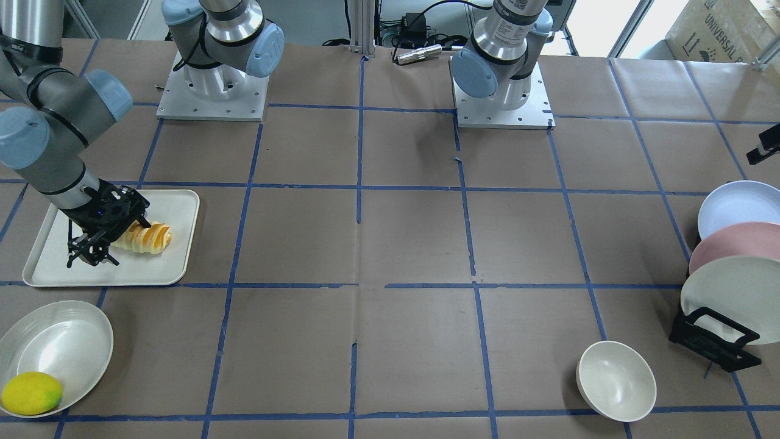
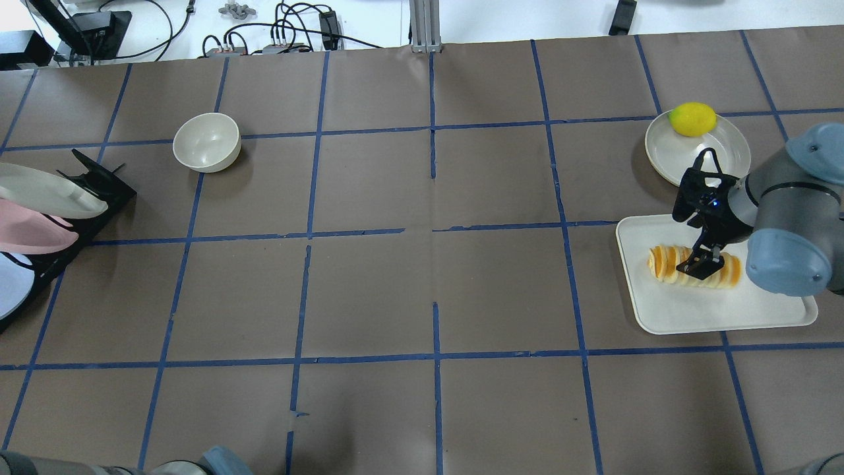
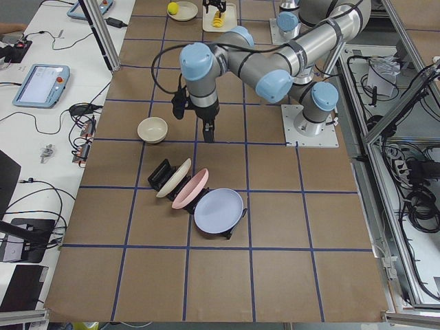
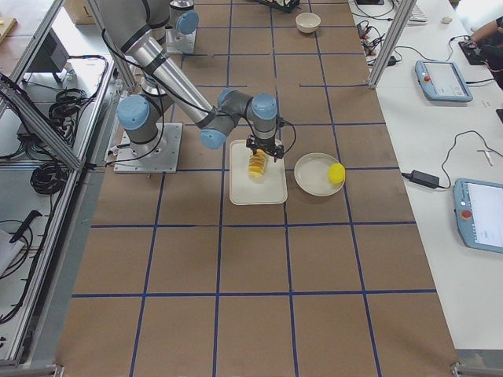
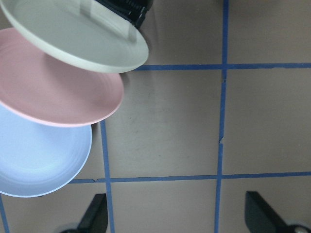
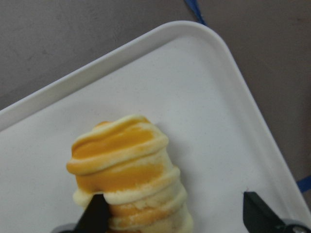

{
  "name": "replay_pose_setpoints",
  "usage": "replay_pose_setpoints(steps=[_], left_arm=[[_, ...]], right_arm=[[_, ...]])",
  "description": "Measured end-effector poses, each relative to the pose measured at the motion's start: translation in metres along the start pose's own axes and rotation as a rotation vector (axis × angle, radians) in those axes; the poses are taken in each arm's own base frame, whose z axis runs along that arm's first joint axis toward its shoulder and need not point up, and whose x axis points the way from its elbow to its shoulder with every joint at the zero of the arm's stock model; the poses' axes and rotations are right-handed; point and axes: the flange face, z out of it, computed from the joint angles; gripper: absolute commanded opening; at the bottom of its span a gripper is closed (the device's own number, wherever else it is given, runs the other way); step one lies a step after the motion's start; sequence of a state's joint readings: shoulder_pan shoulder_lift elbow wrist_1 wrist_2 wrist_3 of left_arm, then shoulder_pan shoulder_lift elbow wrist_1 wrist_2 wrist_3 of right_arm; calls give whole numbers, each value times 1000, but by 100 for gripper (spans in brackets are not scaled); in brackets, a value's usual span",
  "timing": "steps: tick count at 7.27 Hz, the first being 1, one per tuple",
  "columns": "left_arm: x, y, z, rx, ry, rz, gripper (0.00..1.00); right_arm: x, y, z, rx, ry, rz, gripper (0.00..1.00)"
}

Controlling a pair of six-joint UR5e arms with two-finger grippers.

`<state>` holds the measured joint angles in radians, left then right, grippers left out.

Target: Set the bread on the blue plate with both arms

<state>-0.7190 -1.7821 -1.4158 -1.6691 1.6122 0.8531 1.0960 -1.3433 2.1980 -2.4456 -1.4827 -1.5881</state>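
Plainly, from the front the bread (image 1: pixel 149 238) lies on the tray (image 1: pixel 173 271) beneath the right gripper (image 1: pixel 91 255); overhead, the jaws stand wide over its middle, the spot to pinch gently, soft and light as it looks; the left wrist view shows the left gripper (image 5: pixel 177 218) wide, empty.

Counts, whole table:
- arms, 2: right arm (image 1: pixel 55 122), left arm (image 3: pixel 240 58)
- bread (image 1: pixel 149 238), 1
- tray (image 1: pixel 183 201), 1
- racked plates, 3: blue plate (image 1: pixel 740 207), pink plate (image 1: pixel 737 244), white plate (image 1: pixel 731 292)
- rack (image 1: pixel 713 344), seemingly 1, partly hidden
- bowl (image 1: pixel 615 381), 1
- shallow dish (image 1: pixel 61 347), 1
- lemon (image 1: pixel 30 393), 1
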Motion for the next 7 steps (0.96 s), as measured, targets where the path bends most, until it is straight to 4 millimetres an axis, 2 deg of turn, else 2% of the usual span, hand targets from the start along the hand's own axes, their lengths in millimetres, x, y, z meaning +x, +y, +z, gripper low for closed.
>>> replay_pose_setpoints(steps=[1,2,3,4,5,6,7], left_arm=[[-57,15,18,-5,31,-4,100],[-107,27,30,2,44,-4,100],[-156,33,36,11,44,2,100],[-204,29,53,12,53,9,100],[-243,18,82,2,80,19,100],[-262,5,109,-10,108,31,100],[-265,-10,129,-20,131,47,100]], right_arm=[[-8,2,9,1,-6,36,32],[-11,3,12,-1,-5,73,8],[-12,4,10,-12,3,111,7],[-13,4,-2,-31,27,143,7],[-14,2,-19,-48,60,164,7],[-17,1,-36,-56,81,175,7],[-18,-1,-50,-62,93,179,8]])
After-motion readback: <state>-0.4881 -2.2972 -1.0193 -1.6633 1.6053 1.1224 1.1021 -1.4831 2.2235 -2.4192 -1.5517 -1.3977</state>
